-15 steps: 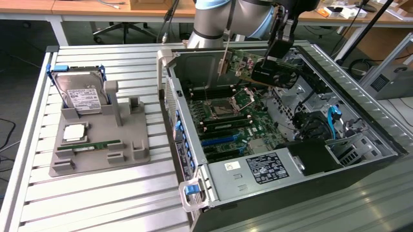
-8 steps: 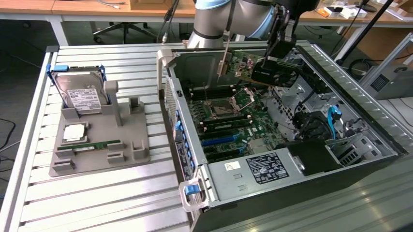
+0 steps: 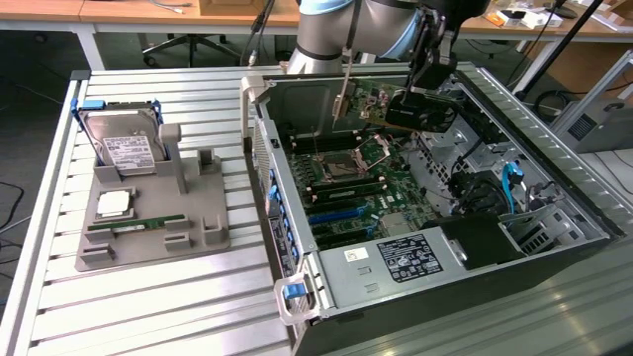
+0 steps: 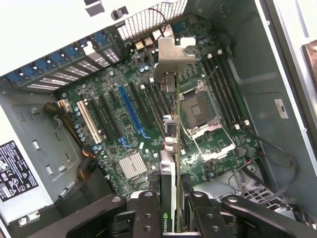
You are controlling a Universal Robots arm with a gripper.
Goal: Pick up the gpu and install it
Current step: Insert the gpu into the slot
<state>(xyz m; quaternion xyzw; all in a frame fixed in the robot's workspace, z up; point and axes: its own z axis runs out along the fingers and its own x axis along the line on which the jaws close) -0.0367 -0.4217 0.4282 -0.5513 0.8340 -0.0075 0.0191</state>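
My gripper (image 4: 173, 210) is shut on the gpu (image 4: 170, 163), which the wrist view shows edge-on between the two black fingers (image 4: 148, 213), its silver end bracket (image 4: 173, 49) at the far end. In the exterior view the gripper (image 3: 411, 111) holds the brownish card (image 3: 368, 102) in the air over the rear part of the open computer case (image 3: 296, 222). The thin bracket (image 3: 342, 93) hangs at the card's end towards the exterior view's left. The card is above the motherboard (image 4: 114, 129), apart from it, beside the empty CPU socket (image 4: 203, 111) and the blue expansion slot (image 4: 131, 111).
To the exterior view's left, a grey holder (image 3: 148, 237) on the slatted table carries a hard drive (image 3: 124, 148), a CPU (image 3: 114, 202) and a green RAM stick (image 3: 144, 222). Inside the case sit the power supply (image 3: 396, 259), cables (image 3: 475, 193) and drive bays.
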